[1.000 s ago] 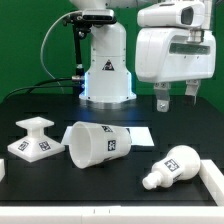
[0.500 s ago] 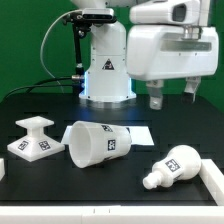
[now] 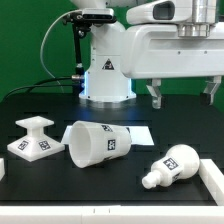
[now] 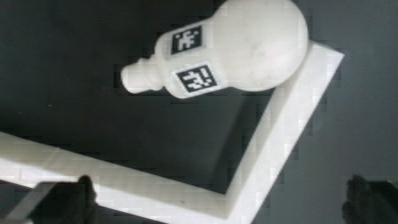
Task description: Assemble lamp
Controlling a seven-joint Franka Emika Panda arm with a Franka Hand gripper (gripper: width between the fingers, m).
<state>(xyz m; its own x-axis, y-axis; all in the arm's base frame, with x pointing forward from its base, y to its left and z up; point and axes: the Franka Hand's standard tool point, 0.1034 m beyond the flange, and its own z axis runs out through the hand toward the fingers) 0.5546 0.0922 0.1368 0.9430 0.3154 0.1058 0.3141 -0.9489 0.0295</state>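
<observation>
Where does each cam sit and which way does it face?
Exterior view: off the arm, low at the table edge, facing the pedestal; sees base, shade on its side, bulb; the open pincer hangs at the exterior view's right.
Wrist view: on the wrist, looking down at the bulb and a white rail; the pincer shows only its dark fingertips.
Shared: bulb, pincer.

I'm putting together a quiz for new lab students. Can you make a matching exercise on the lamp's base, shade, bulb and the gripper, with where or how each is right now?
1 base
2 shade
3 bulb
4 gripper

A lying by the white frame corner
B open, up in the air
C upright, exterior view's left
D on its side, middle

Pairs: 1-C, 2-D, 3-A, 4-B
</observation>
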